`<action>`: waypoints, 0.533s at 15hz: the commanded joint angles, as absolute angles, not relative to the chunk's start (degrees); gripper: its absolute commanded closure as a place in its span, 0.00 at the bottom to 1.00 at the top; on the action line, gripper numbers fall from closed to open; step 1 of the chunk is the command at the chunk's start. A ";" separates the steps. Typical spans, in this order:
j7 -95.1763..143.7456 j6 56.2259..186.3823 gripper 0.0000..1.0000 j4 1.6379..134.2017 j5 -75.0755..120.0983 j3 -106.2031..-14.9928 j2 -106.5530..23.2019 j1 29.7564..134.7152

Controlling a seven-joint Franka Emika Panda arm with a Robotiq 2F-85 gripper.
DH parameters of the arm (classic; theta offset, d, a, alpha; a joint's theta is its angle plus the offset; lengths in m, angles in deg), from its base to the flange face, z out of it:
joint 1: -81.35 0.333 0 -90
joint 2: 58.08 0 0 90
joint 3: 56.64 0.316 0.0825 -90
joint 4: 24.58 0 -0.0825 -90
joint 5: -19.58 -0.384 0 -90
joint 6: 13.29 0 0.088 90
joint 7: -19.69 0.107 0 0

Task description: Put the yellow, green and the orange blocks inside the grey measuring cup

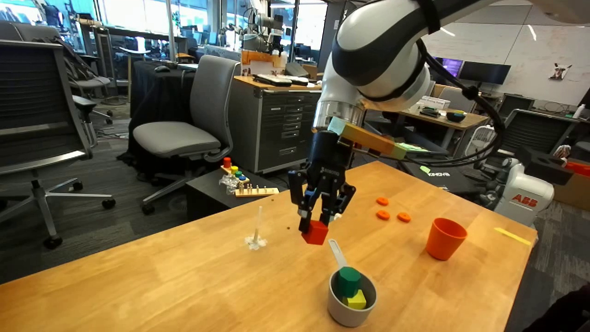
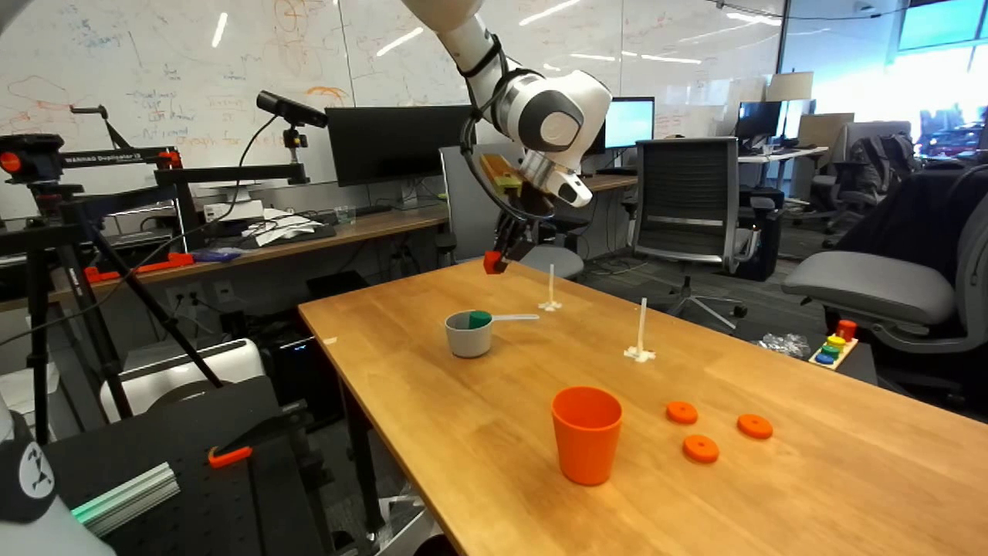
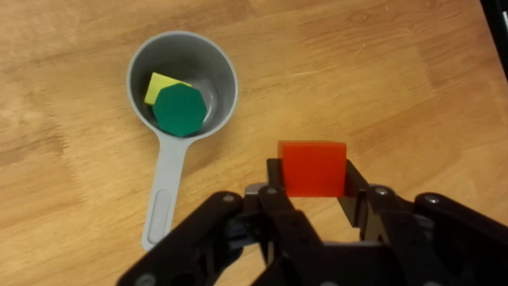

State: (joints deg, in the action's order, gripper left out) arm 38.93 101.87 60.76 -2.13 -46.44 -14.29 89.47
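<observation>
The grey measuring cup point(image 1: 346, 316) stands upright on the table; it also shows in an exterior view point(image 2: 468, 343) and the wrist view point(image 3: 180, 51). The green block point(image 1: 348, 280) and the yellow block point(image 1: 356, 302) are inside the cup. In the wrist view the green block point(image 3: 180, 110) partly covers the yellow block point(image 3: 159, 85). My gripper point(image 1: 314, 222) is shut on the orange-red block point(image 3: 314, 170), which sits between the fingertips. The block point(image 1: 315, 233) is held above the table, off to the handle side of the cup and not over its opening.
An orange cup point(image 1: 445, 240) stands on the wooden table point(image 2: 494, 401). Three flat orange discs point(image 2: 681, 412) lie near it. Thin white upright sticks point(image 2: 641, 328) point(image 1: 258, 225) are fixed to the table. A black surface with a peg toy point(image 1: 256, 191) is beyond the table edge.
</observation>
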 commanded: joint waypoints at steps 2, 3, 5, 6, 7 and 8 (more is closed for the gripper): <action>37.38 103.49 0.88 73.71 -2.78 -47.35 -23.69 89.73; 37.77 104.49 0.88 76.11 -2.97 -47.42 -24.87 90.08; 38.11 106.06 0.88 80.08 -3.00 -47.40 -26.74 90.63; 37.90 106.65 0.88 81.88 -3.32 -47.20 -27.52 90.63; 37.76 107.58 0.88 83.59 -3.24 -47.18 -28.14 90.82; 37.27 108.80 0.88 85.00 -3.08 -47.16 -28.37 90.94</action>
